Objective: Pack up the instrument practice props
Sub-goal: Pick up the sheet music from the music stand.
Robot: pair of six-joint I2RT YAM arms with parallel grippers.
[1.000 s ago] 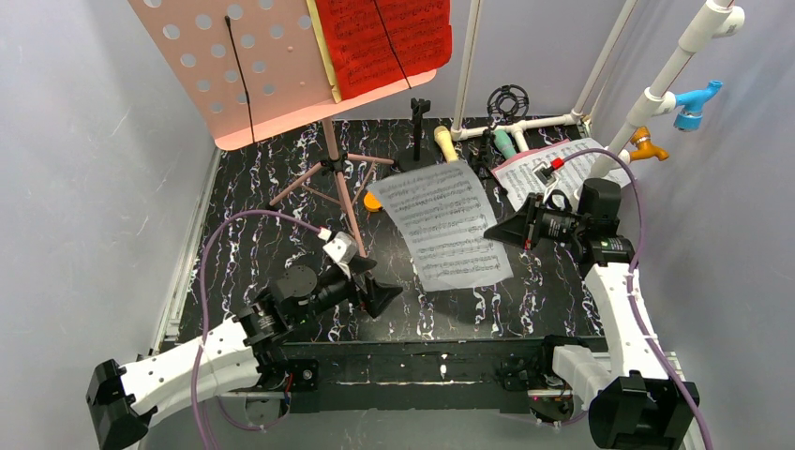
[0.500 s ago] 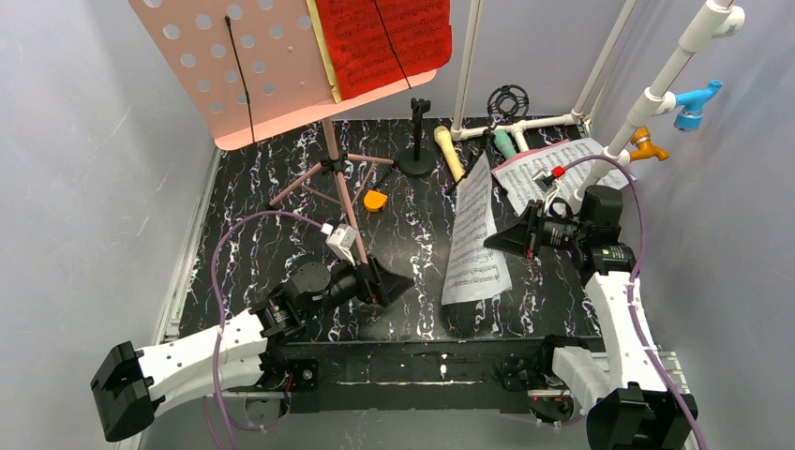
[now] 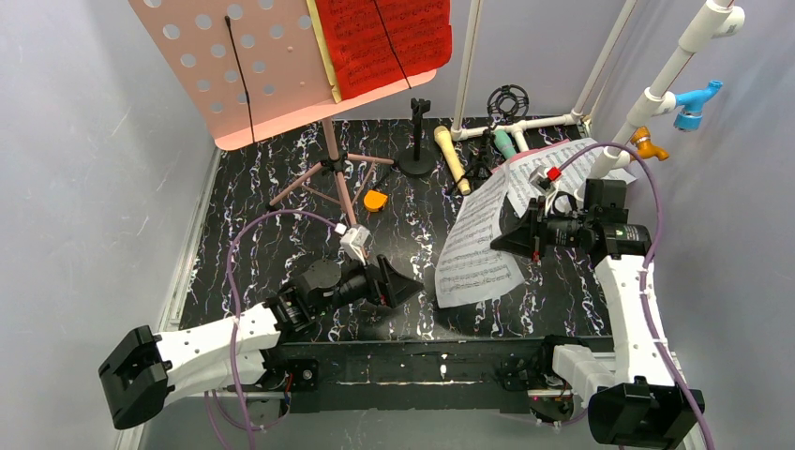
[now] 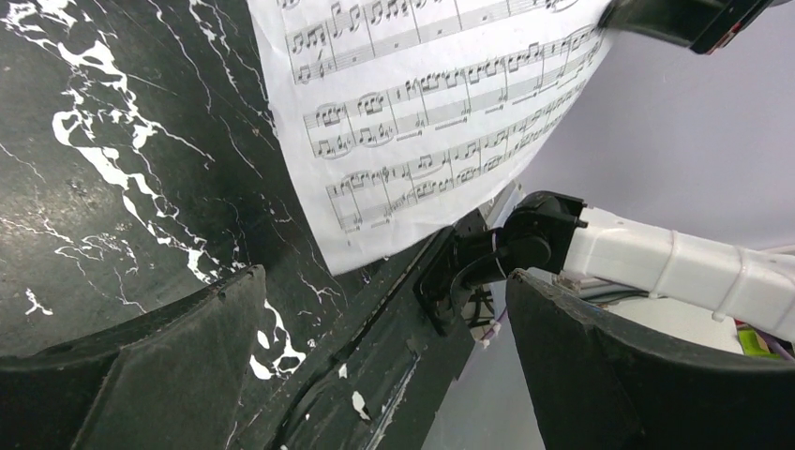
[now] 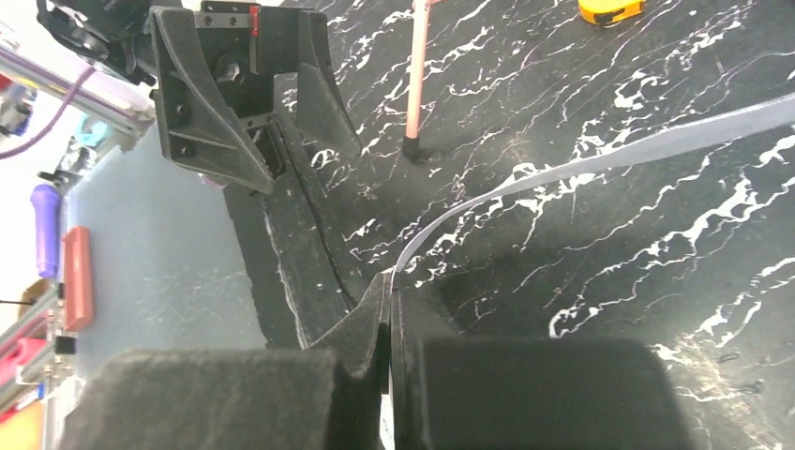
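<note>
White sheet (image 3: 480,239): off the table (image 3: 253,234), right of centre, tilted and curling, near end drooping low. Right gripper (image 3: 514,234) is clamped tight on its 3 o'clock edge, paper pinched flat between the jaws. Left gripper (image 3: 401,287) is spread wide and empty, well above the table at the sheet's 8 o'clock, facing it. Pink board (image 3: 253,66) stands upright at 11 o'clock, carrying the red sheet (image 3: 384,42). Beige mic (image 3: 450,155) and teal mic (image 3: 504,142) lie at 12. A second sheet (image 3: 572,155) is at 1 o'clock.
</note>
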